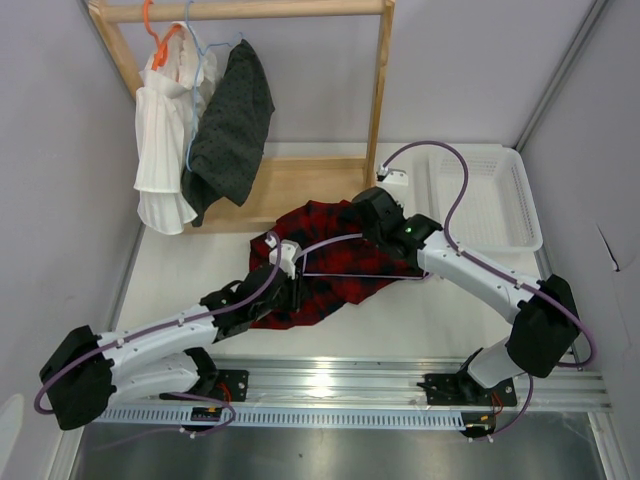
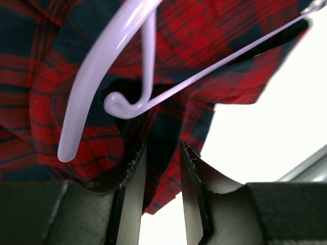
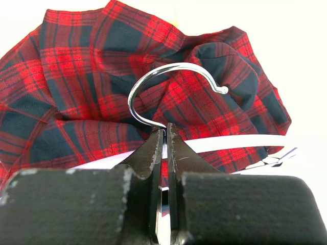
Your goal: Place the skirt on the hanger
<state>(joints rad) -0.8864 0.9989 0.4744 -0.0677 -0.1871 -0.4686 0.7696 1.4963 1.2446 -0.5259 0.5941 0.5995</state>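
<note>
Skirt [image 1: 320, 262] (no readable labels) under open left tool [image 2: 159, 168]; right tool [image 3: 164, 145] grips hanger [image 3: 168, 92].

White table [image 1: 200, 275] carried the skirt [image 1: 330, 225] under both claws, a white basket [image 1: 490, 200] beyond the right claw [image 1: 375, 205]

I've got the hanger [image 1: 350, 272] lying across the skirt [image 1: 320, 265] mid-table, basket [image 1: 500, 200] behind right, clothes rack [image 1: 250, 100] behind left.
</note>
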